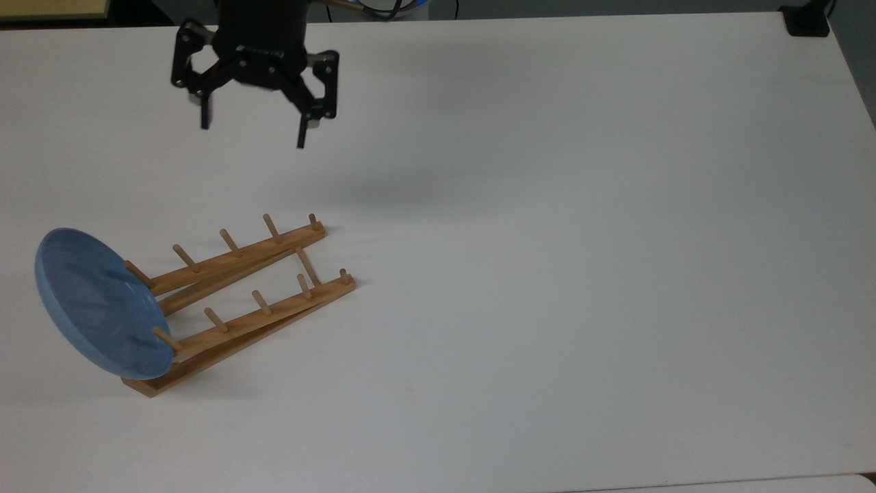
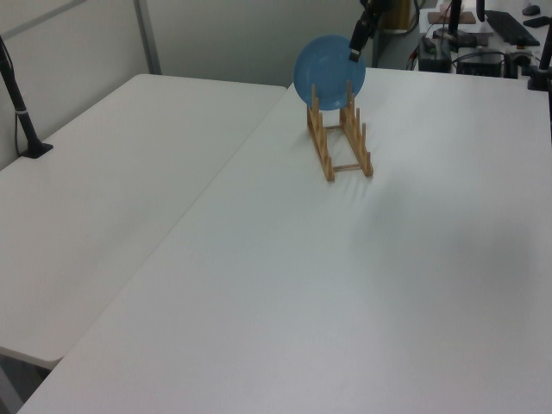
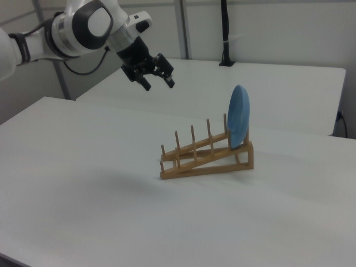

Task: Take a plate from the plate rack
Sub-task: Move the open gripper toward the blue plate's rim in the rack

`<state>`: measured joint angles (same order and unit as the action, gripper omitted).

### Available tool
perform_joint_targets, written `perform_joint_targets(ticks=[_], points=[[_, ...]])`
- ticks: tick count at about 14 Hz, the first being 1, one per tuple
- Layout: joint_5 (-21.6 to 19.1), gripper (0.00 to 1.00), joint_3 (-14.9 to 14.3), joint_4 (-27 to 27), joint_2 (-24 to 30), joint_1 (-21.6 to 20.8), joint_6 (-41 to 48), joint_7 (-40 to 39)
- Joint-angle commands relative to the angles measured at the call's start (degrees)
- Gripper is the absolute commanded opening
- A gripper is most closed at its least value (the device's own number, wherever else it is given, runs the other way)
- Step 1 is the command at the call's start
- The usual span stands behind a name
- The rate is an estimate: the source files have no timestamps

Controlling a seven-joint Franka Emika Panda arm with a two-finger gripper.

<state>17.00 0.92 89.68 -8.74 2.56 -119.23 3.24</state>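
Hand [image 1: 252, 135] spread, empty, above tabletop [image 1: 547, 239]; plate [image 1: 96, 305] stands in plate rack [image 1: 246, 301] well apart from it

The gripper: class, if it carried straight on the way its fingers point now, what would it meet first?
Probably the bare white table. The open gripper points downward, short of the plate rack and plate; depth is uncertain.

The plate [image 2: 328, 71] is standing upright on edge at the far end of the plate rack [image 2: 340, 138], its blue face showing between the rack's pegs. The rack is resting on the white table [image 2: 362, 276]. A dark tool [image 2: 357, 40] is hanging just above the plate's upper right rim, in the left view.
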Motion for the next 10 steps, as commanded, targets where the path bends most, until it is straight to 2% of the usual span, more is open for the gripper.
perform_joint_targets(ticks=[1,2,4,6,10], points=[[7.5,0.97,-0.7,-0.4,-2.9,0.4,-8.7,-1.0],[10.0,0.96,-1.1,-0.4,-4.3,1.3,-13.5,-1.2],[12.1,0.93,-3.5,-0.4,-6.1,1.5,-17.2,-2.7],[12.4,0.90,-6.8,-2.8,-8.9,1.3,-20.5,-5.1],[12.3,0.86,-10.9,-6.8,-12.4,1.4,-21.3,-8.1]])
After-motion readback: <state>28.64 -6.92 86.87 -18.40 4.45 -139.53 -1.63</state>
